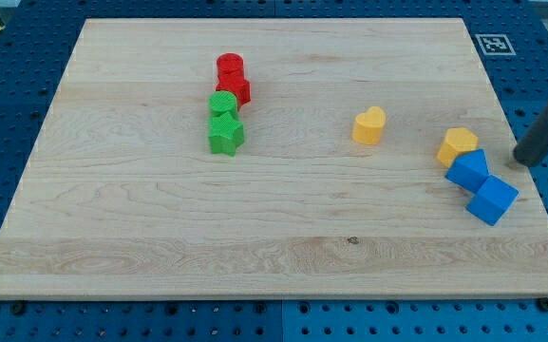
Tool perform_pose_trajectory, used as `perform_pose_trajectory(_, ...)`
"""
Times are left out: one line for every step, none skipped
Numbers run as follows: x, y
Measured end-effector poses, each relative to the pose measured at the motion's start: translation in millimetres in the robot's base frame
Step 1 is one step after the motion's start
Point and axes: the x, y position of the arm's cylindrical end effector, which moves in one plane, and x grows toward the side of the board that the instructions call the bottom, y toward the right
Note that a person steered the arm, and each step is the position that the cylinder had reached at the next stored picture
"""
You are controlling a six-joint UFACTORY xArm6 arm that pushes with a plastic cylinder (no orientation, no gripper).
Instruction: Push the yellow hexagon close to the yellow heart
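1. Jaws: none on this rig, so nothing spread or pinching, just a dark rod, and my tip (522, 161) sits on the worktop (160, 237) at the view's right, apart from every block.
2. Camera view: the yellow hexagon (457, 144) lies left of my tip, touching a blue block (467, 170); a second blue block (492, 199) sits below that. The yellow heart (369, 125) is further left, clear gap between.
3. Red blocks (232, 78) and green blocks (224, 123) are stacked-up neighbours well to the left, out of the way.
4. Handling guess: hexagon looks small, light and rigid, should slide easily on wood. I'd contact its right face, centred, or it'll spin off or drag the blue one.
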Motion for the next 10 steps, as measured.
perform_pose_trajectory(2.4,-28.1)
perform_pose_trajectory(2.4,-45.5)
perform_pose_trajectory(-10.8,-62.5)
perform_pose_trajectory(-11.4,-79.9)
perform_pose_trajectory(-8.2,-97.7)
perform_pose_trajectory(-8.2,-102.5)
perform_pose_trajectory(-23.6,-102.5)
perform_pose_trajectory(-29.0,-102.6)
perform_pose_trajectory(-29.0,-102.6)
perform_pose_trajectory(-29.0,-95.5)
